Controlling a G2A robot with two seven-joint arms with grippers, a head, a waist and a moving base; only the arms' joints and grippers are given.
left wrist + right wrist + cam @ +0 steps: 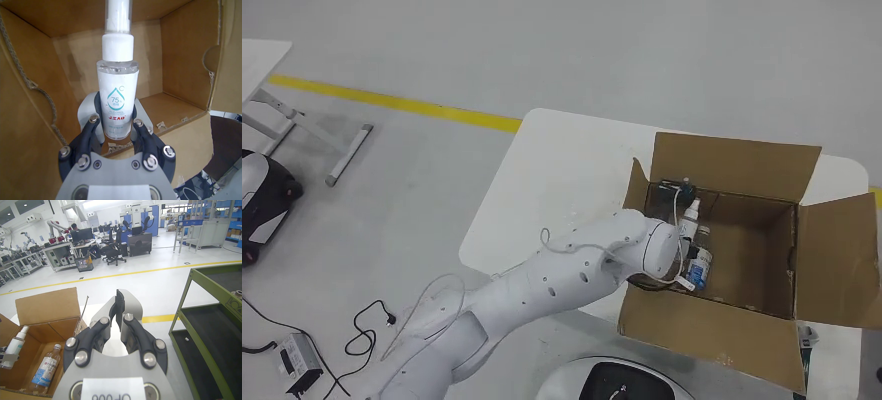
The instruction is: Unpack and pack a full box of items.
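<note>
I see my right gripper (118, 302) with pads pressed together on nothing, near the open cardboard box (47, 306). Inside it, the left gripper (7, 356) clasps an upright spray bottle (17, 343), and a clear bottle (47, 367) lies on the floor. A green cart (186, 308) stands beside the table.

Left arm (572, 265): glossy white shell in rounded segments, dotted with small dark screw holes.
Cable (545, 238): thin and white, looping loosely off the shell.
Left gripper (115, 106): pale grey finger plates, black linkages, silver screws with clips.
Right gripper (119, 308): grey plates, black ribbed pads, round silver screw heads.
Label (112, 387): white rectangle with black characters on the grey palm.
</note>
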